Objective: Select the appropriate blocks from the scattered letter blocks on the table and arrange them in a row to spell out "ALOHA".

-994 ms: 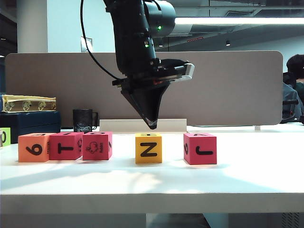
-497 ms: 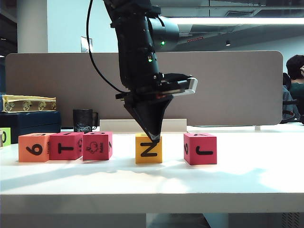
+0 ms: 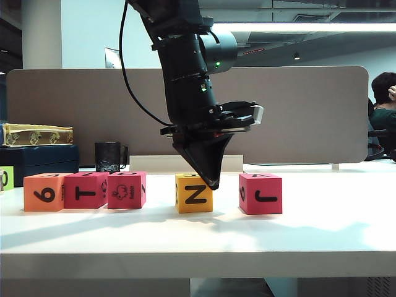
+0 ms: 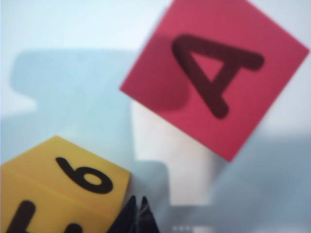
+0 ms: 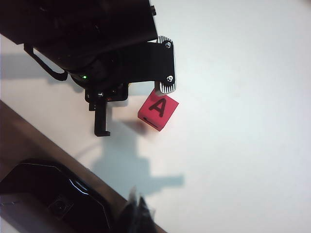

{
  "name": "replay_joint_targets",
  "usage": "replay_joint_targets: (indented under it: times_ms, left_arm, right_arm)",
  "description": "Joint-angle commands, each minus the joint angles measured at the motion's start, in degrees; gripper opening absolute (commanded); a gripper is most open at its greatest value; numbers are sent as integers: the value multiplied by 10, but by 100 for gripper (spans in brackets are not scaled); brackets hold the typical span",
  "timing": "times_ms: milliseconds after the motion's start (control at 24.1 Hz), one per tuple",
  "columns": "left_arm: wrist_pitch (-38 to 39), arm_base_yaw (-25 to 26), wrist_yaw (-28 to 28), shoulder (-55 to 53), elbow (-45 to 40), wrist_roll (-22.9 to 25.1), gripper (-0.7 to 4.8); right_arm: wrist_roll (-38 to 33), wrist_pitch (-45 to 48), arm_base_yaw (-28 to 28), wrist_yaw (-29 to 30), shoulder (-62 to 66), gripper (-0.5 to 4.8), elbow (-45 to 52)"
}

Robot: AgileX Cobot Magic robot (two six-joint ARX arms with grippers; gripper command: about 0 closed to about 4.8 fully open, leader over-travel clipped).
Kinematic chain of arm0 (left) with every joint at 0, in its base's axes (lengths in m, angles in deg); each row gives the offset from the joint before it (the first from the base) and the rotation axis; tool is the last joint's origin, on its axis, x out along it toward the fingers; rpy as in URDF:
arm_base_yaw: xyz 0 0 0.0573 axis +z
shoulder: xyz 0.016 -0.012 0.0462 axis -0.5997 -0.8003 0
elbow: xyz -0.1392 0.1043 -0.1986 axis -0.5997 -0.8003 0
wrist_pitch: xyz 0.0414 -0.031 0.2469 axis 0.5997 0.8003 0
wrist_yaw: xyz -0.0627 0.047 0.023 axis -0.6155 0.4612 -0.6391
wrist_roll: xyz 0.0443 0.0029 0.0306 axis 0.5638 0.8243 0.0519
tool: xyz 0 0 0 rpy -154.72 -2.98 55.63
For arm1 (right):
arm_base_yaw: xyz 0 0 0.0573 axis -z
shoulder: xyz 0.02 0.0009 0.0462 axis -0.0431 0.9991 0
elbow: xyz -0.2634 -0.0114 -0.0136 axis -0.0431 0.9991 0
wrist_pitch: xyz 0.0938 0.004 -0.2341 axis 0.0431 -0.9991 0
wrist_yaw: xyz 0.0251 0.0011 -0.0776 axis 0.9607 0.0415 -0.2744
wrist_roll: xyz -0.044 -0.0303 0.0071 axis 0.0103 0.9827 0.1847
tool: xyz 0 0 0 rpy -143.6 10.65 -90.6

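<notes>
The left gripper (image 3: 213,184) points steeply down with jaws closed, and the right gripper (image 5: 137,209) likewise.

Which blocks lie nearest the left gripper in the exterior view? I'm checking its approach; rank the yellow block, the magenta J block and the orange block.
From the shut left gripper:
1. Yellow block, right beside the tip, on its left.
2. Magenta J block, a gap away on the right.
3. Orange block, far left end of the row.

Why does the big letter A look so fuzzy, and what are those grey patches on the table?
Left wrist view: the magenta-red cube marked A is too close, so it blurs. Grey patches on the white table are arm shadows. Right wrist view: sharper, dark arm shadow.
</notes>
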Motion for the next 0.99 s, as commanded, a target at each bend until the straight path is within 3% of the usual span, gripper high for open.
replay_joint_targets:
  times_ms: [41, 290, 994]
  left_arm:
    - [-26, -1, 25, 0, 0, 8, -6]
    - [-57, 5, 75, -5, 0, 14, -6]
    - [-177, 15, 79, -22, 3, 15, -6]
  right_arm:
    - [-7, 4, -1, -2, -1, -5, -2]
    - [-9, 4, -1, -1, -1, -5, -2]
    - [-11, 5, -1, 0, -1, -5, -2]
